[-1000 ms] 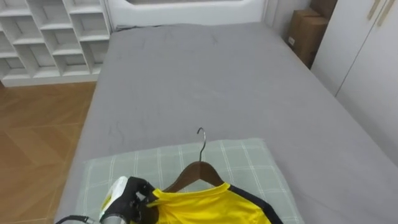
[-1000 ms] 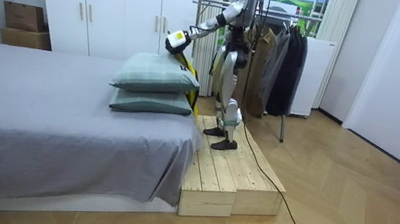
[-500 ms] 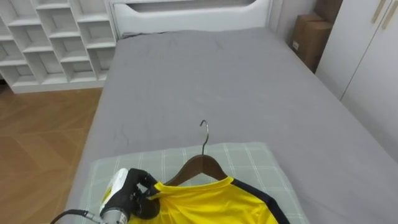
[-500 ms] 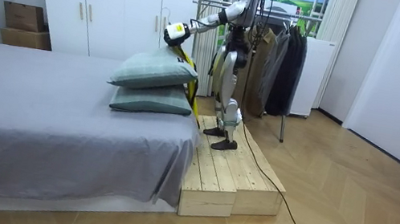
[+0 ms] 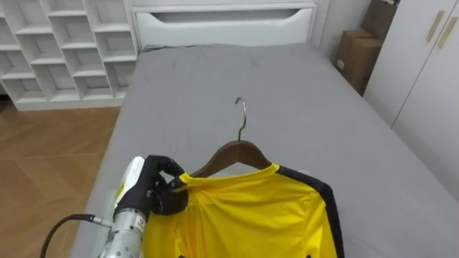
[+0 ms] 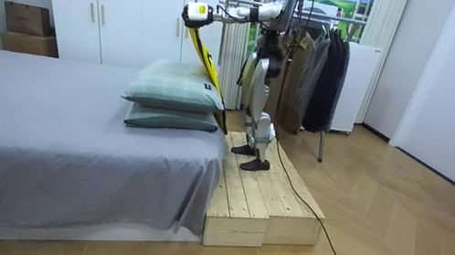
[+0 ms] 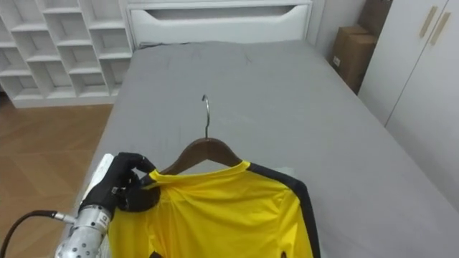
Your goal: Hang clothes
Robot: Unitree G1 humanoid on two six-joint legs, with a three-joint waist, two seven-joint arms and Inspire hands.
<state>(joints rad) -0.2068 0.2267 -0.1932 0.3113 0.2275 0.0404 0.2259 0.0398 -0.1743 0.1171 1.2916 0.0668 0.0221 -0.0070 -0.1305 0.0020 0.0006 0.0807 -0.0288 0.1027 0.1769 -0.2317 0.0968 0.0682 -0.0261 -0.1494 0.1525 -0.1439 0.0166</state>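
Left robot hand (image 5: 154, 190) grips hanger (image 5: 233, 151) w/ shirt (image 5: 251, 215).

Left hand (image 5: 156, 192) had black fingers (image 5: 168, 169) and a white back plate. Forearm (image 5: 123, 228) was a bare silver cylinder; a thin black cable (image 5: 63, 228) looped off it. Room view: silver-grey torso and legs, black feet.

The left hand (image 5: 154, 190) has lifted the yellow jersey shirt (image 5: 251, 215) on its brown wooden hanger (image 5: 233, 152) toward 12 o'clock, off the green checked pillows (image 6: 173, 91).
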